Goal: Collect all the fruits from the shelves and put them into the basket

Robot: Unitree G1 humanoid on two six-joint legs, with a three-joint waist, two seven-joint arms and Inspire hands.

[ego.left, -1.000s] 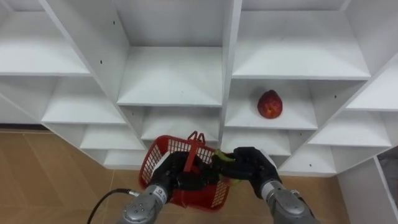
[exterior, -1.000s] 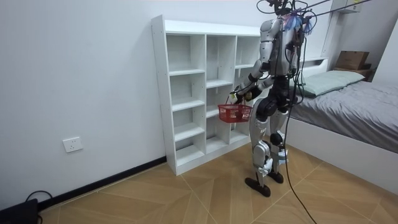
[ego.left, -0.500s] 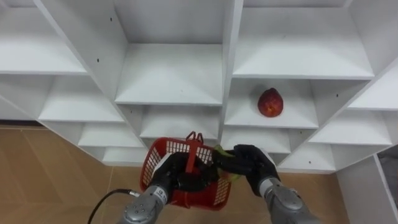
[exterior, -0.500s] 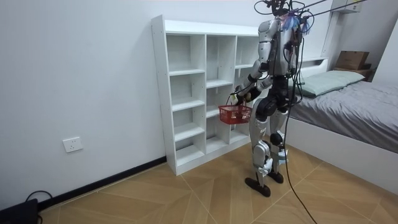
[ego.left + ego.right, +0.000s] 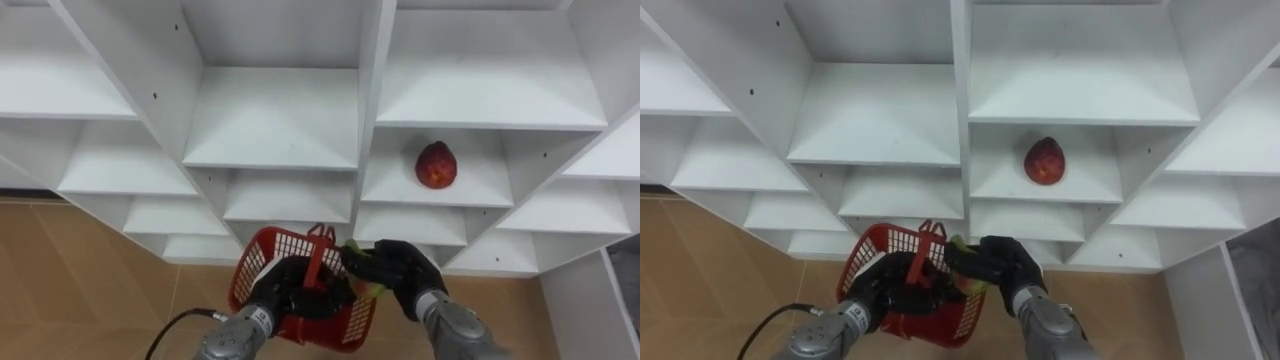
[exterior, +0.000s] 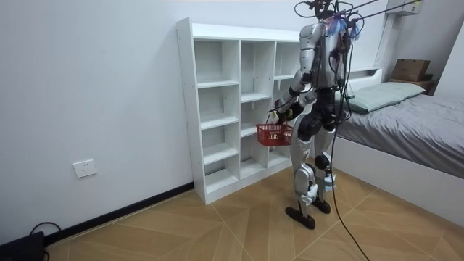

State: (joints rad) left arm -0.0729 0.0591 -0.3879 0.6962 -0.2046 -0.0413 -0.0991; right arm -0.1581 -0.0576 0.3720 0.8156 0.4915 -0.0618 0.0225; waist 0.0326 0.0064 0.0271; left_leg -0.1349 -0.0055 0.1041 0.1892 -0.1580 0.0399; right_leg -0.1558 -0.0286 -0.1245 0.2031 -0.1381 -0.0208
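One red fruit [image 5: 435,165] lies on a shelf of the white shelf unit [image 5: 270,120], in the compartment at one o'clock from the red basket [image 5: 258,265], well apart from both hands. The right hand [image 5: 400,270] is curled round a yellow-green fruit [image 5: 351,248] at the basket's three o'clock rim. The left hand [image 5: 285,295] is clamped on the basket's handle.

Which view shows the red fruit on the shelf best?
The right eye view: the red fruit lies whole, unblocked, near the middle. The left eye view shows it likewise, further right. The room view is too distant.
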